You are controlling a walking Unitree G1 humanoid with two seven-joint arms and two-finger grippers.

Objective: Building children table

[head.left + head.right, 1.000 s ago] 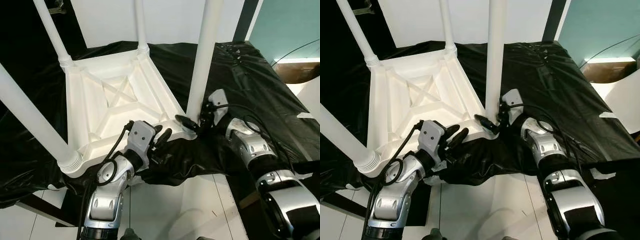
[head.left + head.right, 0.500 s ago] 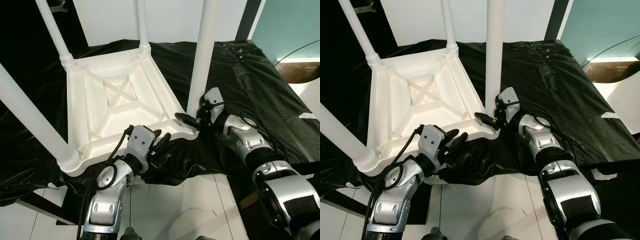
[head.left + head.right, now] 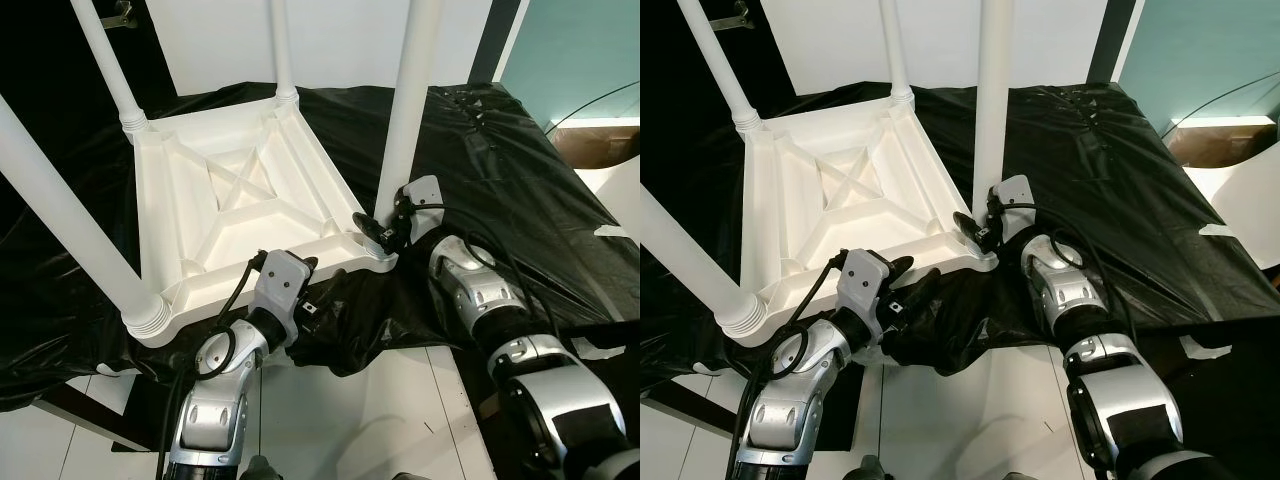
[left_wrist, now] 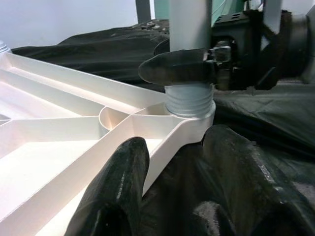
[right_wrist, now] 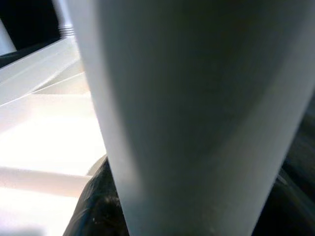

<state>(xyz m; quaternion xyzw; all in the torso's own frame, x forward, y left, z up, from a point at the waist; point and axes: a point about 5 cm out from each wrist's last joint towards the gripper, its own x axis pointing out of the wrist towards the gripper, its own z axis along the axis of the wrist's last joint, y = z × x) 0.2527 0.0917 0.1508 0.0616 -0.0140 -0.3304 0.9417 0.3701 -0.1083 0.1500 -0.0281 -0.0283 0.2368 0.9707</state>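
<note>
Nearly done, judging from head views: upturned white plastic children's table [image 3: 240,215] on black-sheeted surface [image 3: 500,150], four white legs standing. Left wrist: left tool [image 3: 318,300], fingers apart, beside rim. Right wrist: right tool [image 3: 385,232] clamped around near-right leg [image 3: 405,120], probably final tightening.
</note>
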